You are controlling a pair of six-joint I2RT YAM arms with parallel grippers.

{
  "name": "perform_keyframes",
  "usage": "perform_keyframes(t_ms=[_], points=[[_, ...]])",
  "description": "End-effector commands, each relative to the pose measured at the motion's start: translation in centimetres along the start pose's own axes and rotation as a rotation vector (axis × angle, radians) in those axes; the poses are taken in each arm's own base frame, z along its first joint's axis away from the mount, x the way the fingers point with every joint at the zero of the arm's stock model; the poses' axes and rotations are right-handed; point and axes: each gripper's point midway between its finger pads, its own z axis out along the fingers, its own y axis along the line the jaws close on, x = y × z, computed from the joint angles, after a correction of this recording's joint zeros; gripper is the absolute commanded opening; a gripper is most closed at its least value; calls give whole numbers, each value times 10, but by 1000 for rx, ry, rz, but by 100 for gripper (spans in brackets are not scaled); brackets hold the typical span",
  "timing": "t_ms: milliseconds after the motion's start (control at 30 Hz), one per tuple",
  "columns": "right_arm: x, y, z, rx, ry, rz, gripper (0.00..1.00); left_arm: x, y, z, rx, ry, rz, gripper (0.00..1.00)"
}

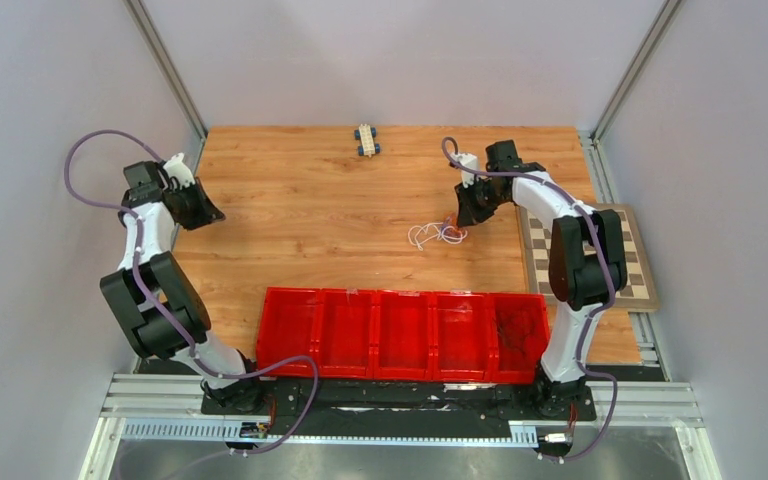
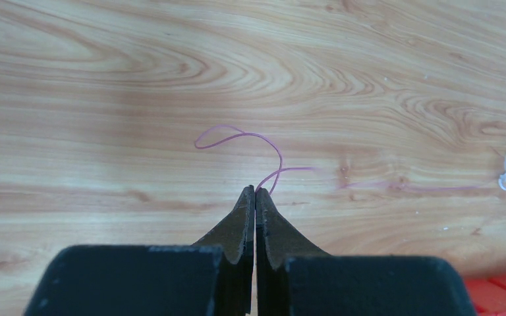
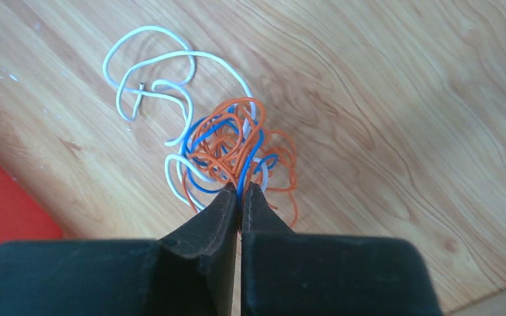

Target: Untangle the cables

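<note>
The left pincer is closed, and the end of a thin pink-purple wire seems to be nipped at its very tips. The wire curls away toward 11 o'clock in the left wrist view. A faint, blurred pink line also runs off toward 3 o'clock, where a white loop shows at the frame's edge. The right pincer is all but shut on the near rim of the knot, gripping orange strands and blue strands together. To do this step well, the right side should anchor the bundle low against the desk while the left draws its single wire out slowly toward 9 o'clock. If the knot tightens instead of feeding, ease off. From above, the cables lie just toward 3 o'clock of the desk's middle. They are a dense orange-and-blue tangle, with a white wire already looping free toward 10 o'clock.
</note>
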Motion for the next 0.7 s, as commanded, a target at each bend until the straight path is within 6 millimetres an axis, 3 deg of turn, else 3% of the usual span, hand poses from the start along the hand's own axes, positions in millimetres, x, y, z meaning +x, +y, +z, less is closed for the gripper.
perform_keyframes(t_ms=[0,233,300,467,667], points=[[-6,-6,-16,37,-30,-40,4,-17,4,-22,-60,-39,81,0],[6,-12,-15,75,1,-23,3,-45,-1,-50,-120,-124,104,0],[6,-10,-15,67,0,-18,3,-51,-14,-60,-79,-138,135,0],[1,-4,-16,41,-19,-3,3,-58,-73,-97,125,-162,176,0],[-2,-2,-21,39,-31,-8,3,-54,-112,-149,166,-213,235,0]])
